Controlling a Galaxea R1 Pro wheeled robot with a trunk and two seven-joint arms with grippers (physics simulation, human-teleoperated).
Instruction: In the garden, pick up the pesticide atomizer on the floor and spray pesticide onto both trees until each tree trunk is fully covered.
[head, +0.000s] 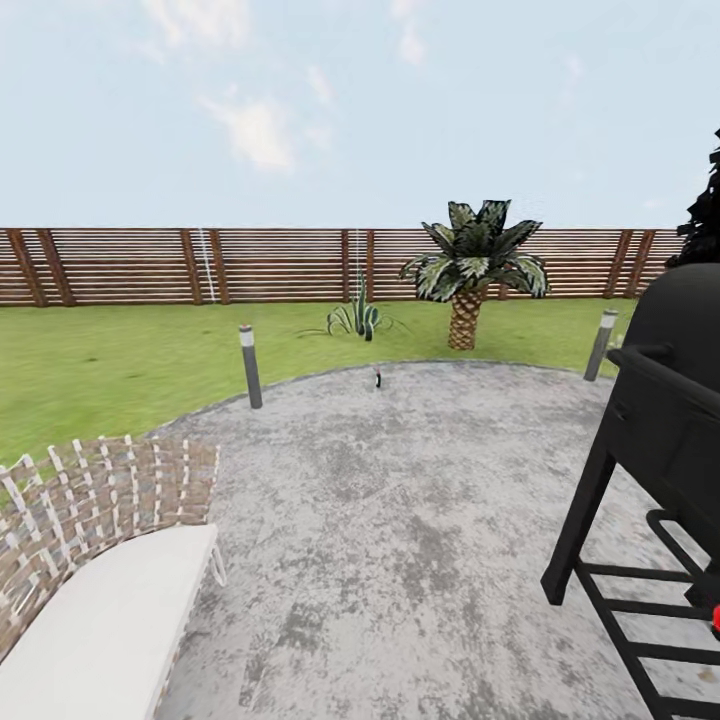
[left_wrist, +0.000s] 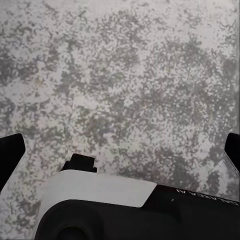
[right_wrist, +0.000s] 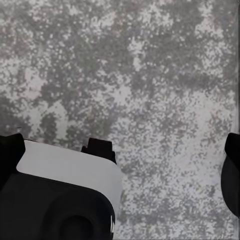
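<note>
Far across the mottled paving (head: 400, 520), near its lawn-side edge, the pesticide atomizer (head: 377, 379) stands unclaimed, so both grippers, left gripper (left_wrist: 120, 145) and right gripper (right_wrist: 120, 145), hang spread and empty over stone, likely awaiting approach.

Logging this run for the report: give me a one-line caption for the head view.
Pesticide atomizer stands far across the grey paved patio, near the lawn, short palm and slatted fence beyond, black grill at right.

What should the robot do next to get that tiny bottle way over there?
Probably roll straight ahead across the paving. The atomizer stands far off near the lawn's edge, and both wrist views look down at bare paving, so neither hand is near it yet.
</note>
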